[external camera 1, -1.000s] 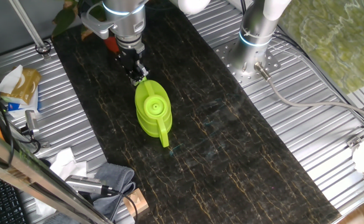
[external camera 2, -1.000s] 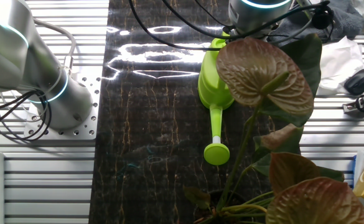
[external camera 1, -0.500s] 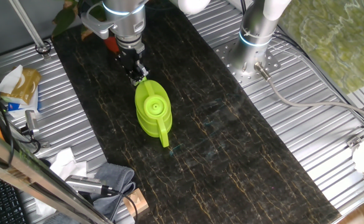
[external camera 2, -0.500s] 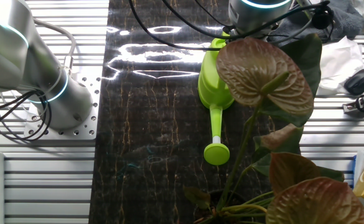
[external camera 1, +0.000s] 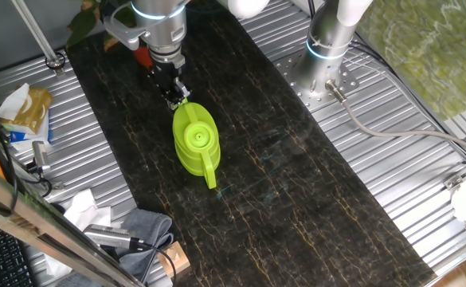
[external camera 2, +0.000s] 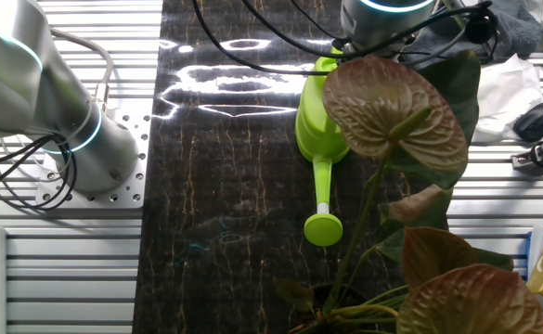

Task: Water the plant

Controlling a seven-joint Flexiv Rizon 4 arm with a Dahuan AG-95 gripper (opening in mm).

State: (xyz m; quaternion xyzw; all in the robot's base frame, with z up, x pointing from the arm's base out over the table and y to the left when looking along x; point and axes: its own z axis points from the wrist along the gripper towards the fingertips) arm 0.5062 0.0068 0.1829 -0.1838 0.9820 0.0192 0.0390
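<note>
Plant [external camera 2: 396,121], broad green and reddish-brown leaves: unmoved since earlier frame. Claw [external camera 1: 175,94] at lime-green plastic watering can [external camera 1: 194,142] handle end, grip indeterminate. Spout rose [external camera 2: 323,228] visible only in other fixed view.

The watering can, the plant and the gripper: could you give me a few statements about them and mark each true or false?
1. The watering can stands on the dark mat. True.
2. The can is red. False: lime green.
3. The gripper is at the can's handle end. True.
4. The can is raised over the plant. False: it rests on the mat.
5. The can's spout points away from the plant in the other fixed view. False: it points toward it.
</note>
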